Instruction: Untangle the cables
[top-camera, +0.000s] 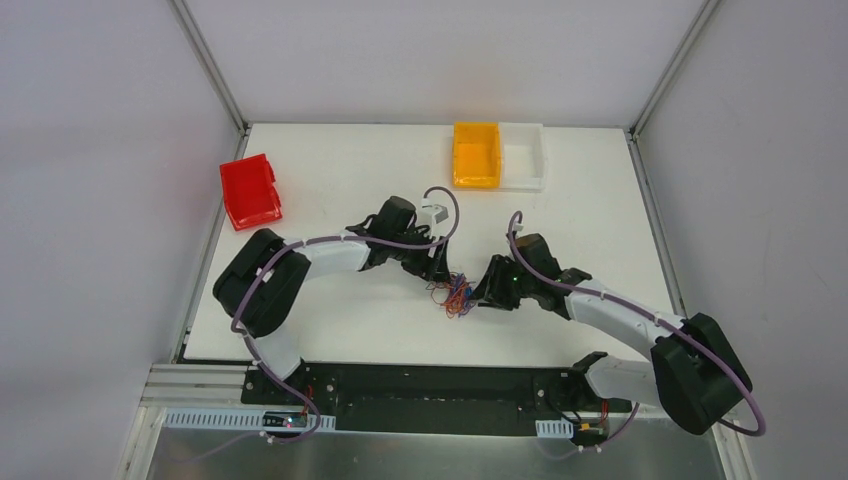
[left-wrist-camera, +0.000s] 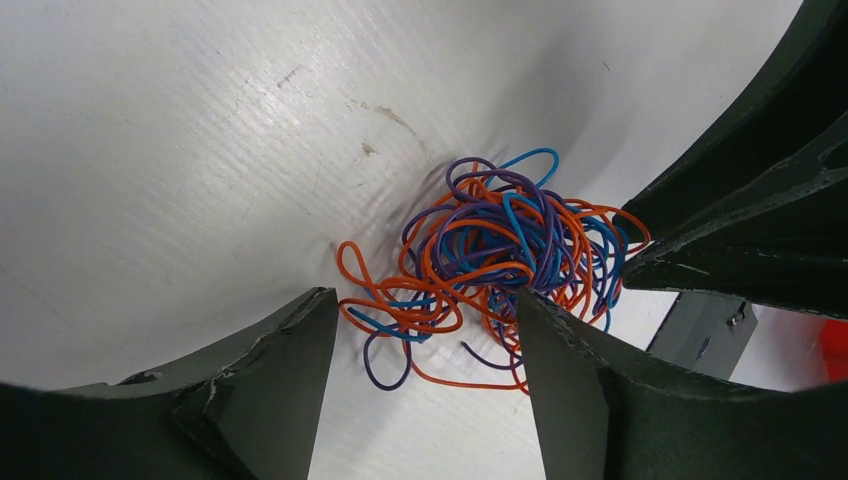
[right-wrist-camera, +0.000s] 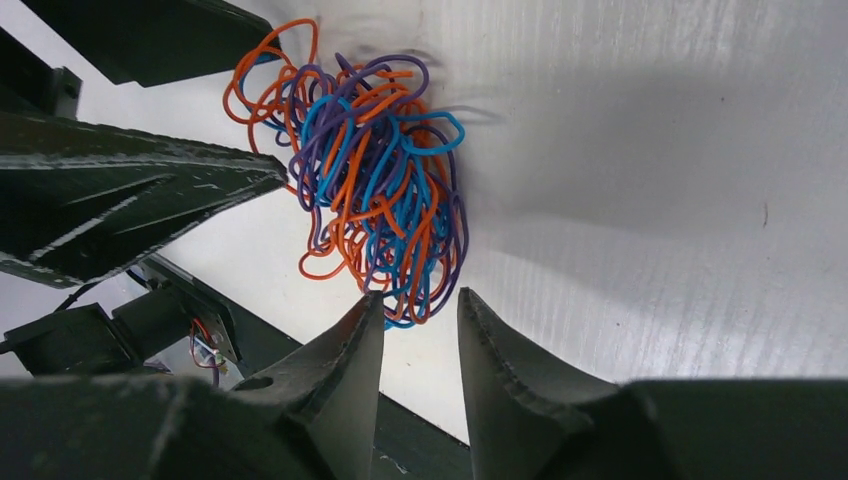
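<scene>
Arms (top-camera: 330, 255) (top-camera: 612, 308) bent inward, end effectors (top-camera: 440, 272) (top-camera: 483, 295) (parted) — flanking cables (top-camera: 458, 297)

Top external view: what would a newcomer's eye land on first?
A bright knot of orange, blue and purple cables lies in the middle of the table, the left hand and right hand flanking it. Farther back, a red bin sits at the left edge and an orange bin stands beside a white bin.

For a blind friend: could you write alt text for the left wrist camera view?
A tangle of orange, blue and purple cables lies on a white table at the open tips of the left gripper; the right gripper sits to its right.
</scene>
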